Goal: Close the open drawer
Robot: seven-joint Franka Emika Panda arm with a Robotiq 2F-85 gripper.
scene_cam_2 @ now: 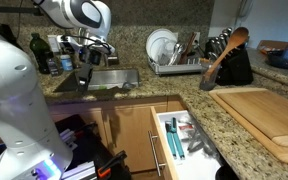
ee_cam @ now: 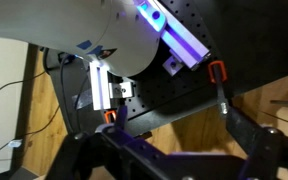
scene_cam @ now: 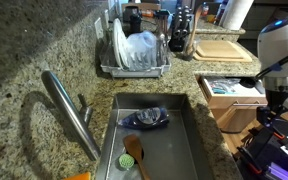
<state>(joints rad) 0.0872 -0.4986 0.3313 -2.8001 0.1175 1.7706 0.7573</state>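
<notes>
Drawer standing open under the granite counter

In both exterior views the drawer [scene_cam_2: 184, 145] [scene_cam: 230, 92] is sticking out below the counter [scene_cam_2: 156, 88], beside the sink [scene_cam_2: 109, 78], with small things lying inside. The gripper [scene_cam_2: 89, 58] is hanging near the sink, well apart from the drawer; I cannot tell if its jaws are released or clenched.

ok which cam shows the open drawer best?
An exterior view: the open drawer faces the camera, with its interior and contents visible. In an exterior view over the sink, the same drawer is small, off to the right. The wrist view misses it.
</notes>
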